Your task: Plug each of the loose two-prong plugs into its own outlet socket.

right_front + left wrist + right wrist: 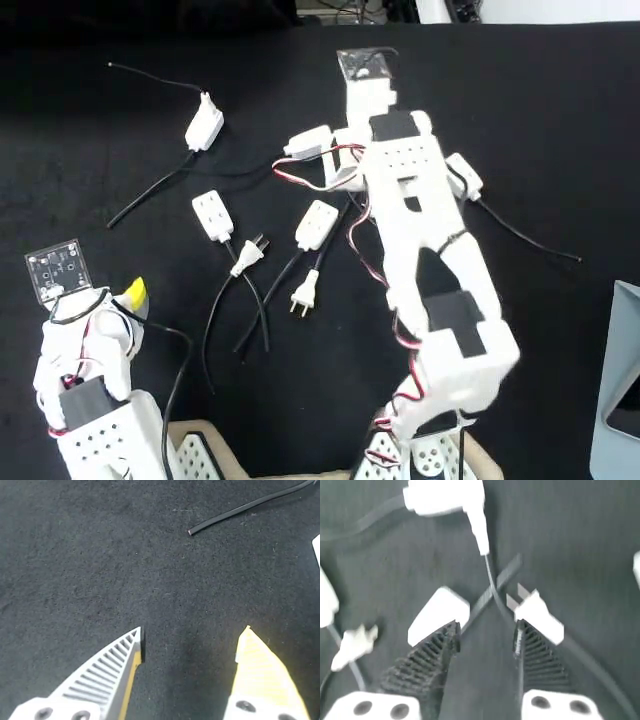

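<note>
Plugs lie loose near the middle of the desk (530,120): first plug (247,257) at 5 o'clock of first socket (212,215), second plug (303,293) at 7 o'clock of second socket (317,224). Left tool (194,630) gapes wide over bare cloth at the desk's 7 o'clock. Right tool (485,630) stands moderately open and empty, with a nearby plug (537,612) beside one jaw and a socket block (440,611) beside the other.

Two white two-prong plugs (247,257), unplugged, flat beside white outlet sockets (212,215)

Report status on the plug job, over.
Left gripper open over bare black cloth. Right gripper open, flanked by loose white two-prong plug and white outlet socket. Black cords cross ahead.
</note>
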